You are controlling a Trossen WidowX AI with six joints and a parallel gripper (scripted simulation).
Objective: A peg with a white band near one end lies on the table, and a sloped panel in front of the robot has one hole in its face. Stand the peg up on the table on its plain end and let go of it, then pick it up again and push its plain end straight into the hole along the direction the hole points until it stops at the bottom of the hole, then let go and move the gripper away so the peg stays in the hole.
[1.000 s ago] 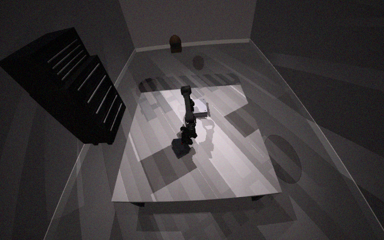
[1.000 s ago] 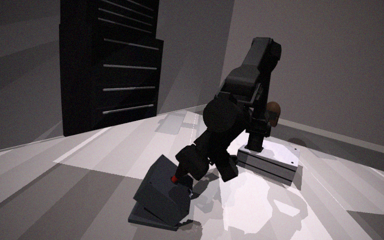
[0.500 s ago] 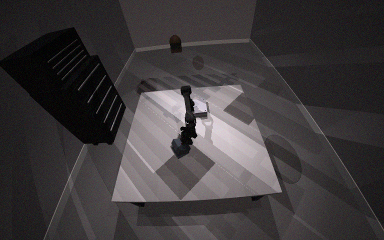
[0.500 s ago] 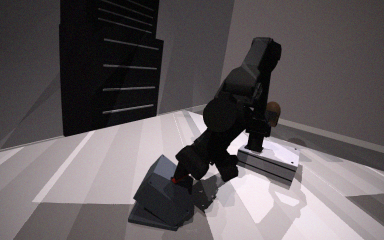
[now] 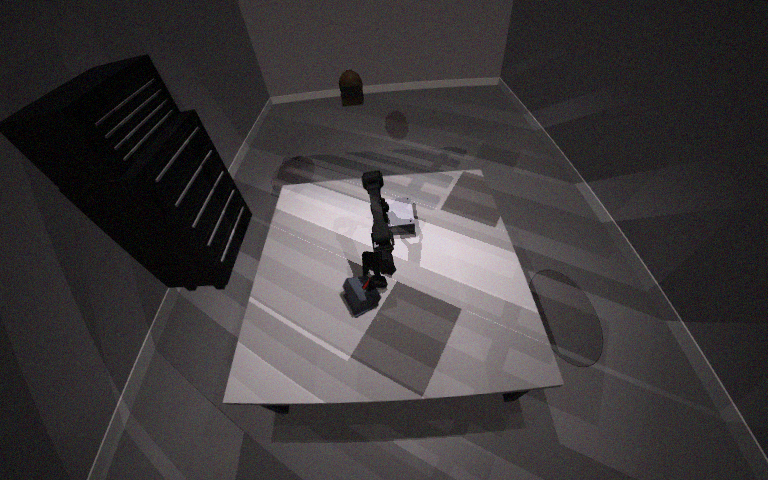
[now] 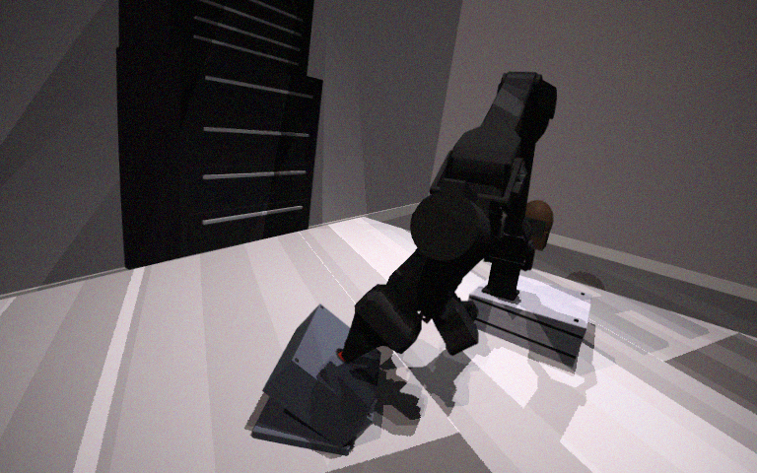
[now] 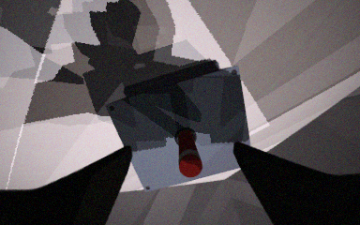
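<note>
The fingers of the gripper [image 7: 187,187] stand spread wide, pinching nothing, and the red peg [image 7: 188,152] sticks out of the sloped panel [image 7: 220,108], plain end down in the hole, white-banded end pointing up at the wrist camera. The risk now, I'd say, is the retreat: pull away off-axis and a finger could clip the protruding end and lever the peg loose. The hole holds the peg alone; how deep it sits can't be seen.
</note>
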